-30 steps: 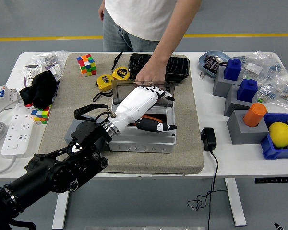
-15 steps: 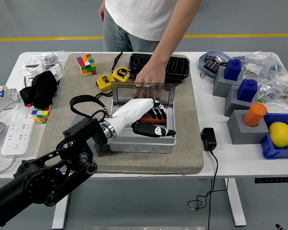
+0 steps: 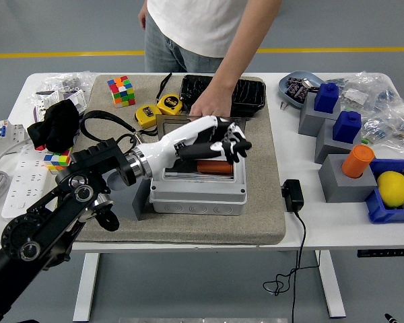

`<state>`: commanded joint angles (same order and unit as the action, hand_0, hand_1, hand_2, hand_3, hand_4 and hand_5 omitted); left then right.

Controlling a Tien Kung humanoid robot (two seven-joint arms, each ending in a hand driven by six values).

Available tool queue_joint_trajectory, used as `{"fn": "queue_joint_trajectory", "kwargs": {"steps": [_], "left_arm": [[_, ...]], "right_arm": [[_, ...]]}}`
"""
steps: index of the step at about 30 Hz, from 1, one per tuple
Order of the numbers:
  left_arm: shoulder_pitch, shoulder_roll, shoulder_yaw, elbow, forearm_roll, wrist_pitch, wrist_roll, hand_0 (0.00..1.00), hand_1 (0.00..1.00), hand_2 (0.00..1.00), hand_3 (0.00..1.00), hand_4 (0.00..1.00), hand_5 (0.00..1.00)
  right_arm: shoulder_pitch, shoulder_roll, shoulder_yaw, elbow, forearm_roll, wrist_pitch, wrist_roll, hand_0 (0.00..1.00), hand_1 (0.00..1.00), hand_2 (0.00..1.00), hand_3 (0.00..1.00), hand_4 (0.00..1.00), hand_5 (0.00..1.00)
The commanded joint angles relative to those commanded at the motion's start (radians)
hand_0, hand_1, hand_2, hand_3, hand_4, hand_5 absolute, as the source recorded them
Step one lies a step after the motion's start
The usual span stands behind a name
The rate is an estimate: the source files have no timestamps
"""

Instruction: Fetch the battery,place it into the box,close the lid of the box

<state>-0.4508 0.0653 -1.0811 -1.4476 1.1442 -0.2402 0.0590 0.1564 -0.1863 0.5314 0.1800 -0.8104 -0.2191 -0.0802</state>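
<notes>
Grey floor, white worktop (image 3: pixel 303 229), tan mat.
Box (image 3: pixel 198 188): mat centre; battery (image 3: pixel 214 167) inside.
Left hand (image 3: pixel 223 140): above box, fingers loosely curled, empty.
Person's hand (image 3: pixel 210 108): behind lid (image 3: pixel 200 120).
Risk: lid pinching person's fingers, or closing crooked.

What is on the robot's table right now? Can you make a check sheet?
Surface: white table with a tan mat.
Job's things: grey box, orange battery inside, lid up.
Clutter: puzzle cube, tape measures, black tray, lemon, blue and orange blocks.
Hands: left robot hand over the box, holding nothing; a person's hand at the lid; right robot hand not seen.
Cables: charger with cord hanging off the edge; power strip.
Surroundings: grey floor, yellow line.
</notes>
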Motion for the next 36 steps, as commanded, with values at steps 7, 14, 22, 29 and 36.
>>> {"fn": "queue_joint_trajectory", "kwargs": {"steps": [7,14,22,29,36], "left_arm": [[-0.007,-0.005,-0.079,0.010,-0.286,0.263,-0.112,0.640,0.669,0.652,0.588,0.998,0.675],[-0.029,0.014,-0.038,0.041,-0.034,0.406,-0.082,0.843,0.843,0.795,0.736,0.998,0.746],[-0.063,0.042,0.049,0.141,0.298,0.356,0.055,0.998,0.998,0.998,0.986,0.998,0.998],[-0.070,0.052,0.079,0.146,0.597,0.297,0.114,0.998,0.998,0.998,0.942,0.998,0.998],[-0.067,0.069,0.099,0.125,0.896,0.284,0.124,0.998,0.998,0.998,0.762,0.998,0.998]], "right_arm": [[0.003,-0.001,-0.002,0.000,0.004,0.000,0.002,0.934,0.800,0.770,0.790,0.998,0.998],[0.003,0.001,-0.005,0.000,0.006,0.001,0.000,0.934,0.800,0.769,0.790,0.998,0.998],[0.007,-0.001,-0.014,0.000,0.014,0.001,0.001,0.924,0.792,0.769,0.790,0.998,0.998],[0.004,-0.004,-0.013,0.000,0.011,0.001,-0.001,0.923,0.791,0.768,0.790,0.998,0.998],[0.004,-0.004,-0.019,0.000,0.017,0.001,0.000,0.923,0.789,0.768,0.789,0.998,0.998]]}}
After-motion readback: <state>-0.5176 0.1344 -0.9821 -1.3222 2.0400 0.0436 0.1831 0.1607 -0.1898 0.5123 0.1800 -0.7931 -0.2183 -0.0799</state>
